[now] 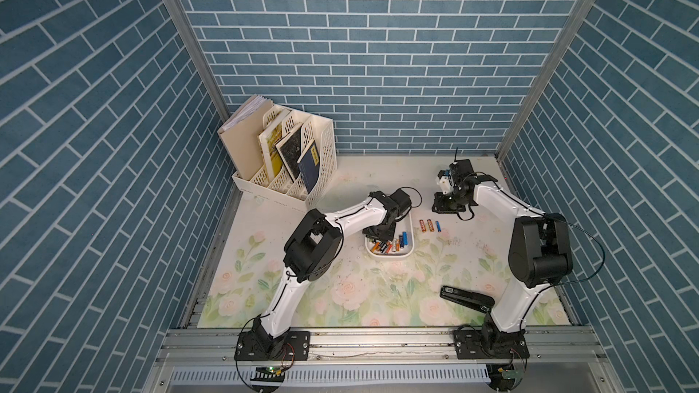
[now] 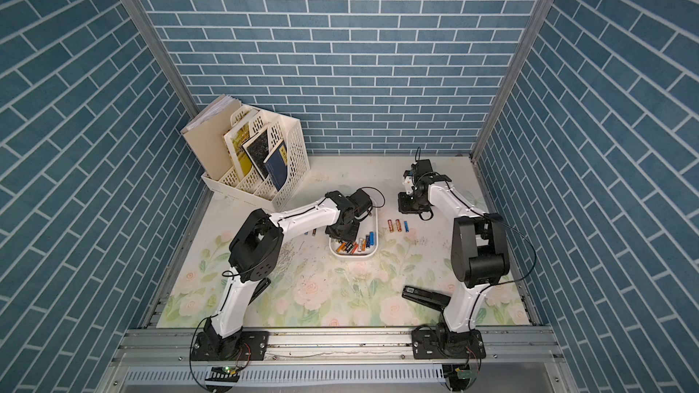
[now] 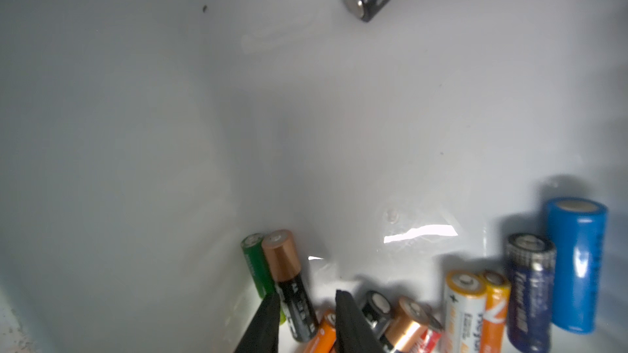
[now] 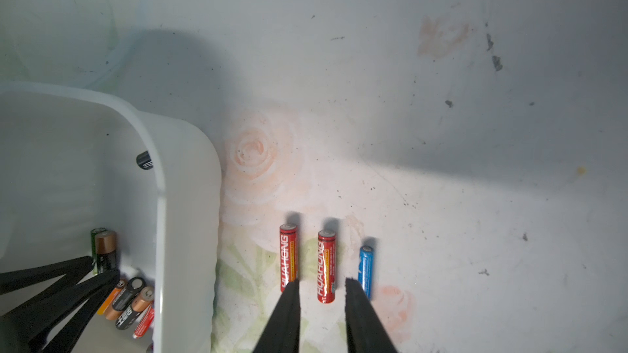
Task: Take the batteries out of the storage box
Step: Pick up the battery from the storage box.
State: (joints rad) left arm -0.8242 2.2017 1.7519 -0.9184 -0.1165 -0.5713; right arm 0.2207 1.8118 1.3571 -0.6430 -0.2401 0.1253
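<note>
Floral tabletop [image 1: 378, 296]; storage box [image 3: 170, 130]: copper-black battery [image 3: 290, 283] between left jaws, seemingly loose.

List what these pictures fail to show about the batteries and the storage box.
- Both top views: the left arm's wrist covers much of the storage box; the batteries inside cannot be counted, and labels are too small.
- Left wrist view: the left gripper straddles a copper-black battery, fingers cut off by the frame edge; contact is unclear.
- Right wrist view: the box rim hides most of a black battery.
</note>
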